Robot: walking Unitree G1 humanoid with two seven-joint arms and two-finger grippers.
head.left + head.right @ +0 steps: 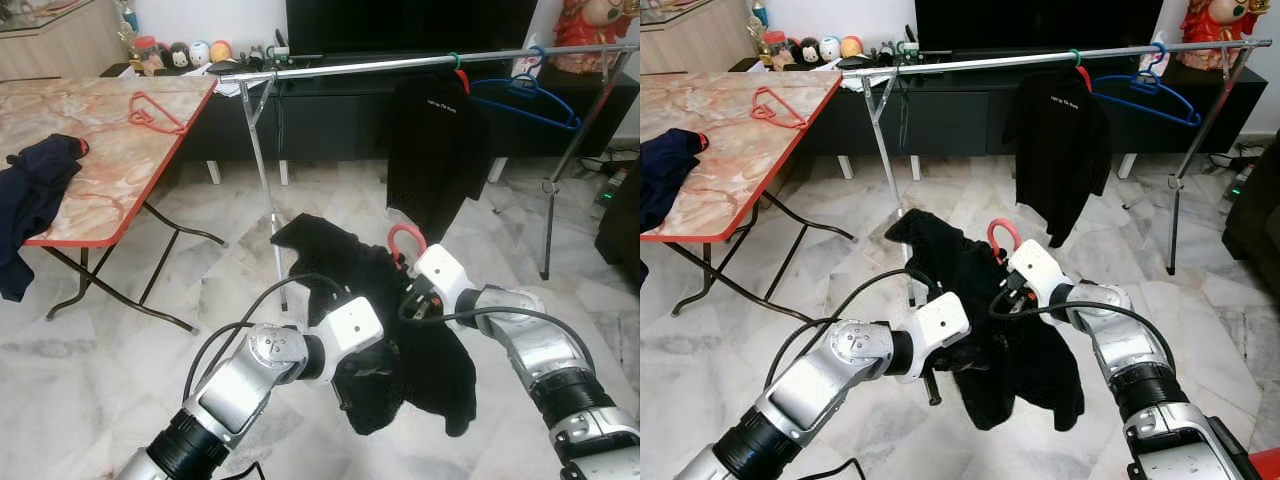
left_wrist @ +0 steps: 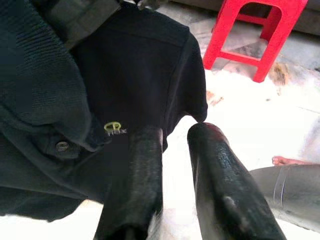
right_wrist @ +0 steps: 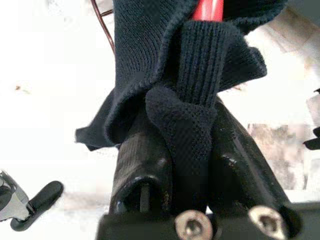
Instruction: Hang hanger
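Hanger (image 1: 406, 238), red, with a black shirt (image 1: 400, 340) draped over it, sits in the right gripper (image 3: 192, 150), whose two black fingers are pressed together on a ribbed fold of the shirt's collar right below the red neck of the hanger; the red hook curves up just above that gripper's white wrist housing. The shirt hangs down beneath the gripper and spreads out toward the left gripper (image 2: 180, 165), which is just beside the lower part of the cloth; its fingers stand slightly apart with a narrow gap between them and nothing gripped, one finger lying against the dark fabric near a small yellow-green logo and a button. Beyond both grippers, well apart from them, a silver rail (image 1: 420, 62) crosses the room on slanted legs, carrying another black shirt (image 1: 437, 150) on its own hanger and, further toward the right gripper's side, an empty blue hanger (image 1: 525, 100). Out past the left gripper stands a marble-patterned table (image 1: 110, 160) with a red edge; a pink hanger (image 1: 152, 112) lies on it, and a dark blue garment (image 1: 30, 200) is slumped over its near side. From the left wrist a red stool (image 2: 252, 35) shows on the pale tiled floor (image 1: 210, 290).
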